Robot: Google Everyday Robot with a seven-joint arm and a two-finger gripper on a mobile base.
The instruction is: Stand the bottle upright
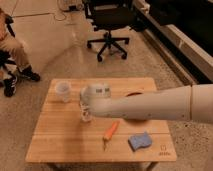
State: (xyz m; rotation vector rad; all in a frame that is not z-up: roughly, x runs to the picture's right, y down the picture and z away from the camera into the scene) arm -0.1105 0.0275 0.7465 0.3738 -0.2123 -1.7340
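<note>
The small, slim, whitish-clear shape above the wooden table [60, 142], left of centre, is my gripper. My gripper [85, 107] hangs from the white arm that reaches in from the right, and it sits in the air above the table. The arm's white wrist housing [98, 93] hides the top of the gripper.
A clear plastic cup [63, 91] stands at the table's back left, close to the gripper. An orange carrot [111, 131] lies in front of the arm and a blue sponge [139, 141] at the front right. An office chair [109, 30] stands behind the table, and a seated person [11, 55] is at far left.
</note>
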